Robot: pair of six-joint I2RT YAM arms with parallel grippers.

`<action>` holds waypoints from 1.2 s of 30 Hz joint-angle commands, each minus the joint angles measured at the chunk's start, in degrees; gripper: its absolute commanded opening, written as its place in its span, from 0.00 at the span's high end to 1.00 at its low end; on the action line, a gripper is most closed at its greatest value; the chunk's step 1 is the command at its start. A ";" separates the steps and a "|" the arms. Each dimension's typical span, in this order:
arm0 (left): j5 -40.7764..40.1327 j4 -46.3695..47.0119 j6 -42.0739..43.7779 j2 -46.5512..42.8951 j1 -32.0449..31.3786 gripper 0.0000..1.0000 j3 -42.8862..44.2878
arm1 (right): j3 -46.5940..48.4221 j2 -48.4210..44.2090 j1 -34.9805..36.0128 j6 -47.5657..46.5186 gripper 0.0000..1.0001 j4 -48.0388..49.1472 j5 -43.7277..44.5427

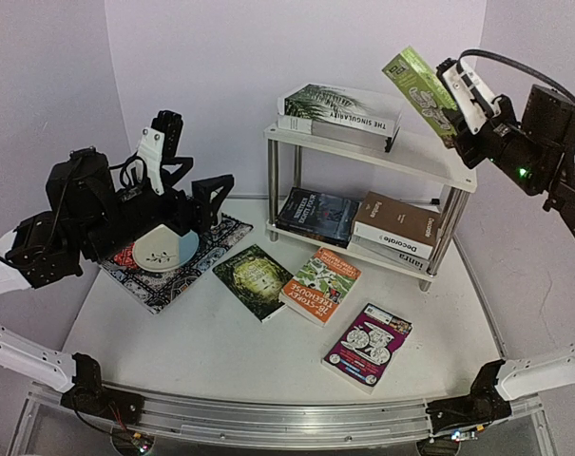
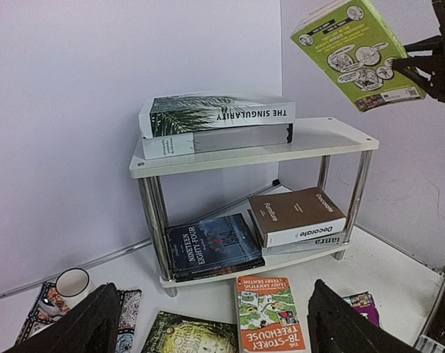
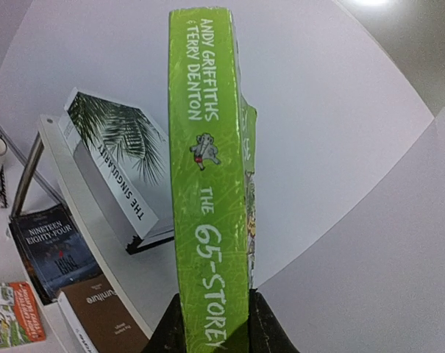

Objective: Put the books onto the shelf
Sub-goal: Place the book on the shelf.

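My right gripper [image 1: 450, 122] [image 3: 215, 323] is shut on the lower end of a lime green book [image 1: 418, 93] [image 2: 358, 51] [image 3: 207, 184]. It holds the book tilted in the air above the right end of the shelf [image 1: 430, 157] [image 2: 332, 140]. A white palm-leaf book [image 1: 339, 109] lies on a grey one on the top board. A dark book [image 1: 316, 217] and a brown book [image 1: 396, 223] lie on the lower board. On the table lie a dark green book [image 1: 254, 278], an orange book [image 1: 320, 283] and a magenta book [image 1: 368, 345]. My left gripper [image 1: 194, 195] [image 2: 215, 331] stands open and empty at the left.
A patterned placemat [image 1: 206, 249] lies under my left gripper with a pale plate [image 1: 165, 249] on it. A white mug [image 2: 73, 285] stands at its far side. White walls close in behind the shelf and to its right.
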 commanded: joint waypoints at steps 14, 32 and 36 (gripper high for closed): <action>0.62 2.76 -0.15 2.67 -0.06 0.10 3.55 | 1.63 -1.00 0.06 -27.47 1.00 9.21 13.86; 0.55 2.81 -1.90 1.51 -0.05 0.10 1.70 | 10.75 7.33 -0.45 -22.05 1.00 9.30 26.43; 0.77 2.83 -1.89 2.36 -0.05 0.10 1.66 | 15.54 8.52 -0.45 -8.34 1.00 5.06 24.20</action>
